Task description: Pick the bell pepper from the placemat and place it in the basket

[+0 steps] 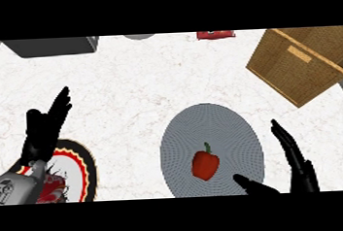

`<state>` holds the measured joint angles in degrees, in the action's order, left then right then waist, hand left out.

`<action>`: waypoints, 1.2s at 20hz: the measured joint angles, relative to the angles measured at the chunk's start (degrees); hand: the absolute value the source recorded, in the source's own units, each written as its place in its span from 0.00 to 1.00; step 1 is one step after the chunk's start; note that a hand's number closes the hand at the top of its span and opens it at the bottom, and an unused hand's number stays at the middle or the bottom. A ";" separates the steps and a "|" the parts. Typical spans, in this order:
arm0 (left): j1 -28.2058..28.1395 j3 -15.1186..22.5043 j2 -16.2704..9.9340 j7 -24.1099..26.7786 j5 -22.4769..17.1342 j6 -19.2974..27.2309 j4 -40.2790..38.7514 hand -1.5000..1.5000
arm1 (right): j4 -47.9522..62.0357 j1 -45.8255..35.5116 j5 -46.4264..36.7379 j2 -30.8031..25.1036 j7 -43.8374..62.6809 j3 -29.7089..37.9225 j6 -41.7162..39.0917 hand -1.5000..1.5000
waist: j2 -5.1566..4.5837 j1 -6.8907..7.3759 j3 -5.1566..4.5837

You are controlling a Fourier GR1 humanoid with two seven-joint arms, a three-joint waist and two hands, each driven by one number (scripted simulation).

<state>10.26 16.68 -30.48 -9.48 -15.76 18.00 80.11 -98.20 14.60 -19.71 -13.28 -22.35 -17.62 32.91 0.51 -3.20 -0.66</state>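
A red bell pepper (205,164) with a green stem lies on the round grey placemat (218,127), near its lower middle. The wicker basket (291,68) stands at the upper right, tilted in view, its opening facing up. My right hand (295,163) is open at the placemat's right edge, fingers straight and pointing up, thumb reaching toward the pepper from below right without touching it. My left hand (44,128) is open at the far left, fingers up, resting.
A plate with a red, yellow and black rim (80,170) lies under my left forearm. A grey box (53,46) stands at the top left, and a grey round object (139,36) and a red item (216,34) at the top edge.
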 measured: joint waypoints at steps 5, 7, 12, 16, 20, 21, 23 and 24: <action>0.66 -0.19 -0.20 -0.71 0.22 0.08 0.28 0.50 | -6.51 8.02 -8.11 -10.17 12.25 -3.10 -7.37 0.00 | -0.16 0.33 -0.15; 0.67 0.01 -0.35 -0.94 0.40 -0.15 0.60 0.50 | -11.33 10.66 -10.20 -13.06 17.74 -5.09 -11.23 0.00 | -0.19 0.80 -0.10; 1.70 -0.05 0.22 -0.83 0.69 -0.84 -0.19 0.50 | -27.78 14.91 -14.56 -18.06 33.81 -9.34 -20.84 0.00 | -0.39 1.61 0.13; 2.40 0.34 1.87 -0.75 1.74 -1.05 -1.22 0.50 | -35.52 14.34 -16.54 -18.34 45.74 -11.75 -26.15 0.00 | -0.45 2.25 0.34; 1.99 -0.29 3.03 0.54 2.61 -1.90 -2.02 0.50 | -35.90 10.74 -17.10 -15.40 53.14 -14.53 -26.96 0.00 | -0.43 2.66 0.49; 2.11 -0.33 3.24 -0.04 2.83 -1.88 -1.76 0.50 | -35.89 9.77 -17.19 -15.15 54.15 -14.04 -26.97 0.00 | -0.42 2.72 0.52; 2.60 -0.90 3.04 -0.98 2.84 -2.53 -1.65 0.50 | -35.80 7.68 -17.55 -14.06 56.72 -14.26 -26.73 0.00 | -0.41 2.78 0.55; 2.57 -1.03 3.21 -0.83 3.09 -2.69 -1.81 0.50 | -35.63 7.48 -18.01 -13.57 57.48 -14.96 -26.05 0.00 | -0.38 2.72 0.55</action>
<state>12.83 15.65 -27.27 -10.30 -12.67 15.31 78.29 -133.83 22.09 -37.71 -26.85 35.13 -32.58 6.87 0.13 -0.48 -0.11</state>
